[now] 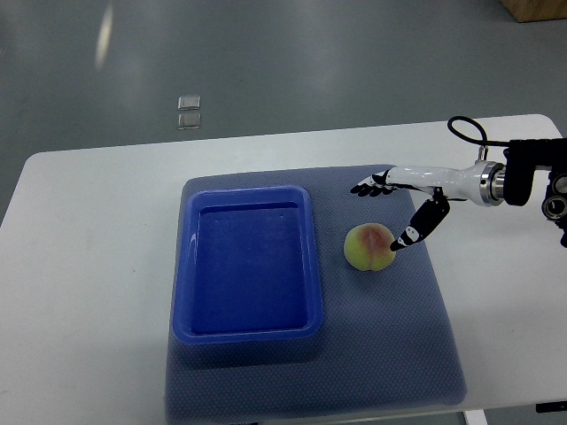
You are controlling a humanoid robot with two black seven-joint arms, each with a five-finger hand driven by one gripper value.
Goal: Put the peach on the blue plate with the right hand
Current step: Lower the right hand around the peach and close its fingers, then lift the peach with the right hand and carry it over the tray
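The peach [369, 247] sits on a grey mat [390, 354] just right of the blue plate [247, 263] — the right hand [403, 197], fingers spread and holding nothing, hovers just beyond it, thumb tip at its right edge.

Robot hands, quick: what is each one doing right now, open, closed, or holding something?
Left hand: not in view.
Right hand: open, fingers spread, holding nothing; thumb tip right by the peach.
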